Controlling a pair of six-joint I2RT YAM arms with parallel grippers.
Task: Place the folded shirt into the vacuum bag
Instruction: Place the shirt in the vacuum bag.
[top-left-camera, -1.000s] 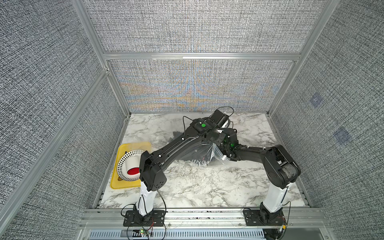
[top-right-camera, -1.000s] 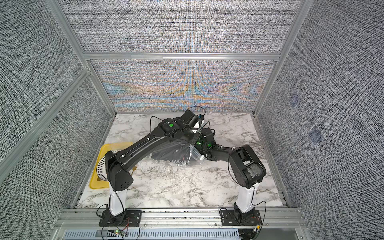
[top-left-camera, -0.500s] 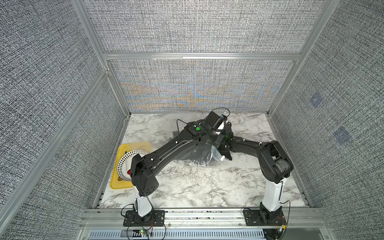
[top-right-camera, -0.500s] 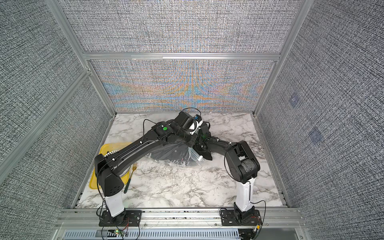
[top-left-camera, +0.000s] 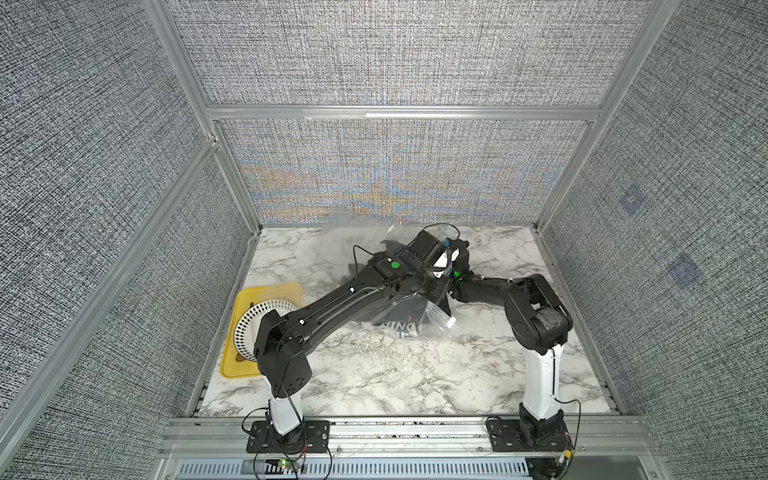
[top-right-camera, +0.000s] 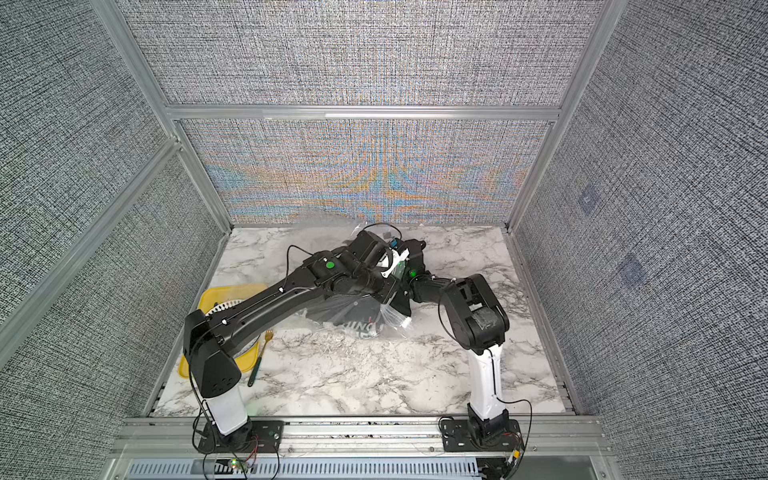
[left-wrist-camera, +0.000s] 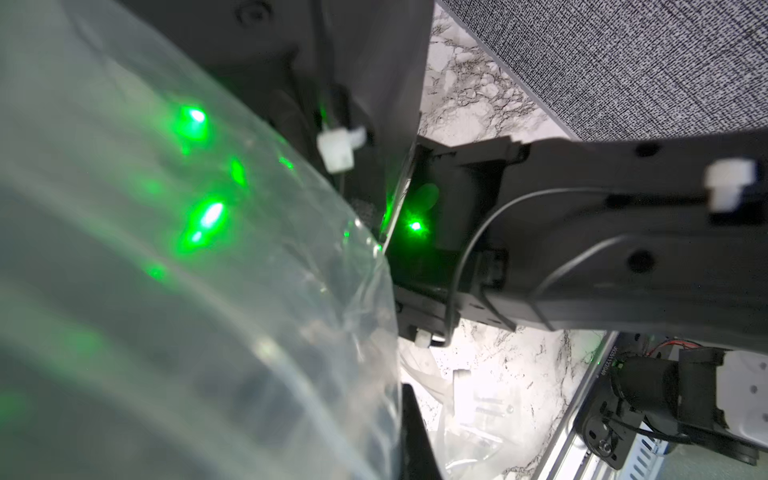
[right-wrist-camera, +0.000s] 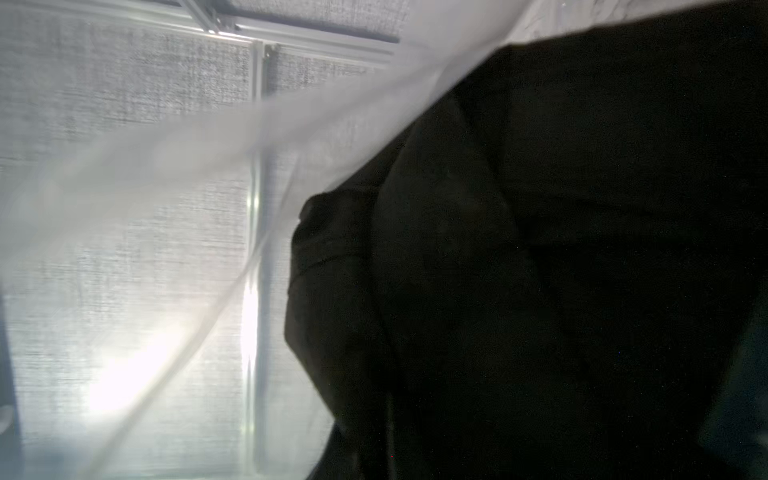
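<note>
Shirt looks largely bagged; both arms at the mouth.
Left tool pinched shut, grip hidden; folded shirt lies mid-desk, seemingly inside the vacuum bag; right tool closed on something, likely the bag. Left to do: seat it fully, let go.

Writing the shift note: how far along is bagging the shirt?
Done: the black folded shirt with white lettering shows through the clear crinkly plastic vacuum bag. In hand: the left arm and right arm meet over its far end, hiding that part. Left: confirm the shirt is fully inside, then withdraw.
</note>
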